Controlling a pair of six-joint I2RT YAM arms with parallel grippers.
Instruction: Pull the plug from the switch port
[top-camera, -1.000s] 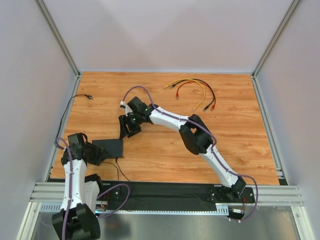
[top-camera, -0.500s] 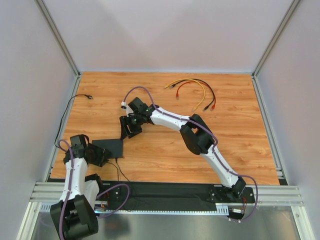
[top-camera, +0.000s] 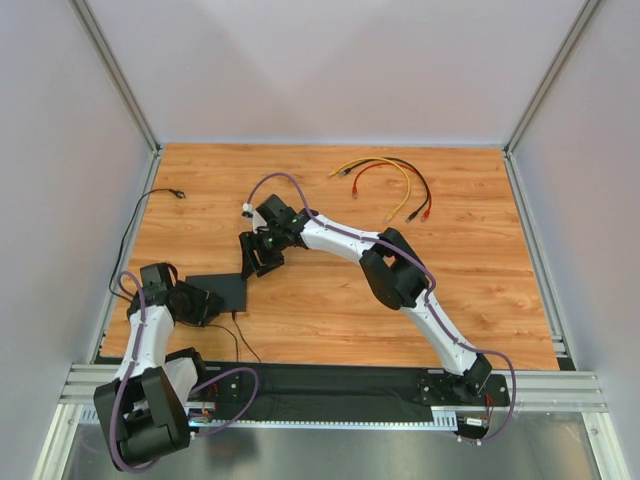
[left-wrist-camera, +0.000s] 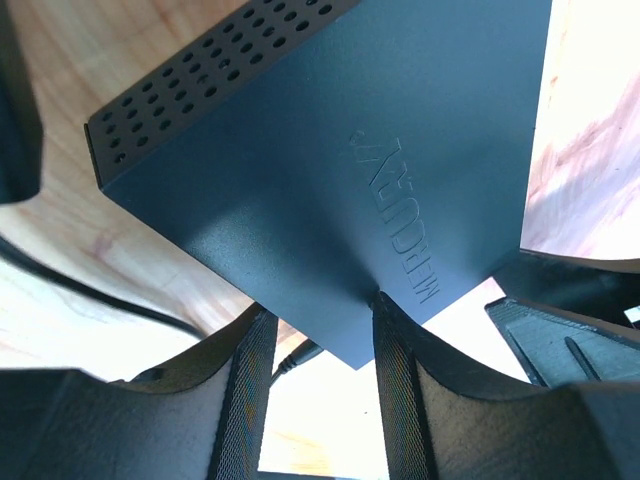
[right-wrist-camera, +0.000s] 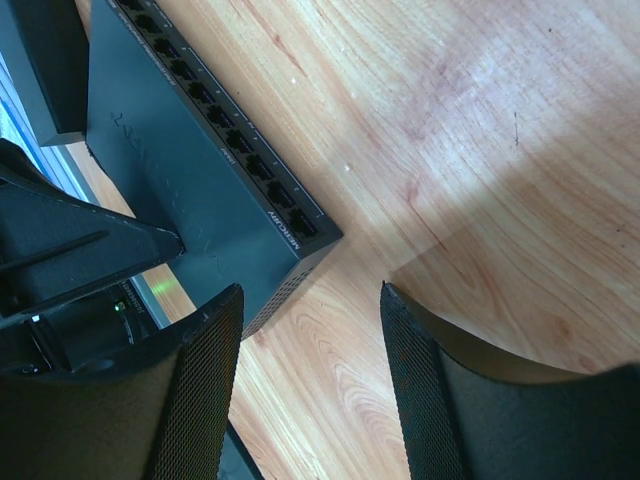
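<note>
The switch (top-camera: 225, 291) is a flat black box on the wood at the near left. In the left wrist view its embossed top (left-wrist-camera: 330, 150) fills the frame. One corner points between my left gripper (left-wrist-camera: 322, 400) fingers, whose tips rest against it. The jaws stand apart with nothing clamped. A black plug (left-wrist-camera: 293, 358) with its cable sits under that corner. The cable (top-camera: 238, 335) trails toward the arm bases. My right gripper (right-wrist-camera: 310, 390) hangs open over bare wood beside the switch's port row (right-wrist-camera: 215, 135). In the top view, the right gripper (top-camera: 255, 262) is just behind the switch.
Yellow, red and black patch cables (top-camera: 385, 180) lie at the back right. A loose black cable (top-camera: 150, 205) runs along the left side to a free plug (top-camera: 178, 194). Grey walls enclose the table on three sides.
My left arm's elbow has moved a little, and its gripper has shifted slightly at the switch's left end. The right arm has stayed put.
</note>
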